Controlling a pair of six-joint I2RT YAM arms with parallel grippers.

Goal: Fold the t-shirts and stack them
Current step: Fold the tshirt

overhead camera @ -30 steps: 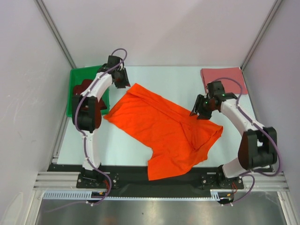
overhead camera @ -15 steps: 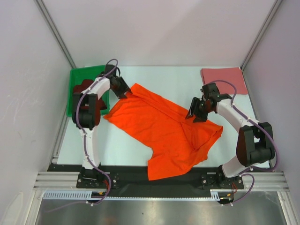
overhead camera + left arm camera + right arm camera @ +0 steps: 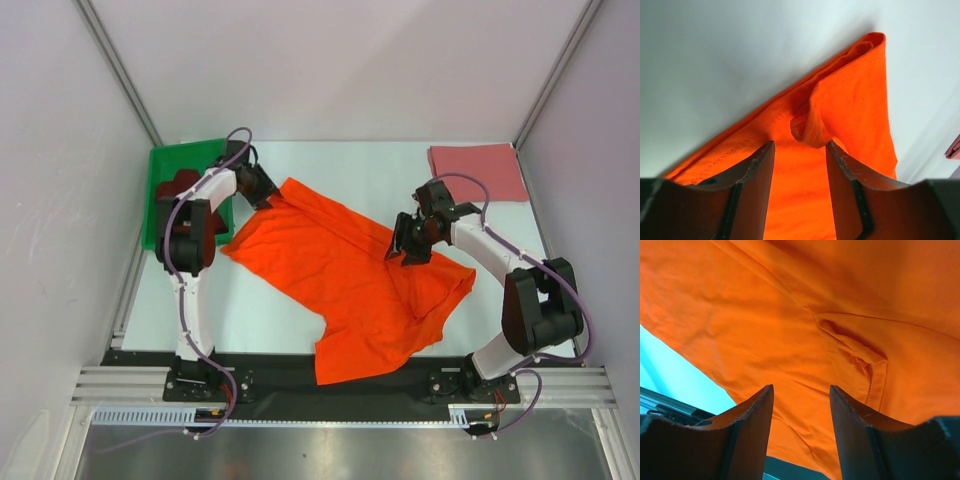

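Note:
A bright orange t-shirt (image 3: pixel 350 275) lies spread and rumpled across the middle of the table. My left gripper (image 3: pixel 262 192) stands open at its back left corner, the fingers (image 3: pixel 759 170) straddling orange cloth just short of a bunched fold (image 3: pixel 810 125). At the shirt's right side my right gripper (image 3: pixel 405 245) hovers open, fingers (image 3: pixel 852 415) apart over flat cloth near a stitched hem (image 3: pixel 862 365). A folded rose pink t-shirt (image 3: pixel 478 170) rests at the back right. The dark maroon t-shirt (image 3: pixel 180 186) sits in the bin.
The green plastic bin (image 3: pixel 165 165) stands at the back left, close behind my left arm. White walls enclose the table on three sides. A black rail (image 3: pixel 330 365) runs along the near edge, with the orange shirt's lower end hanging over it.
My left gripper has dropped to the shirt's back corner and opened wider. My right gripper has moved left, over the orange shirt. The shirt itself lies as before.

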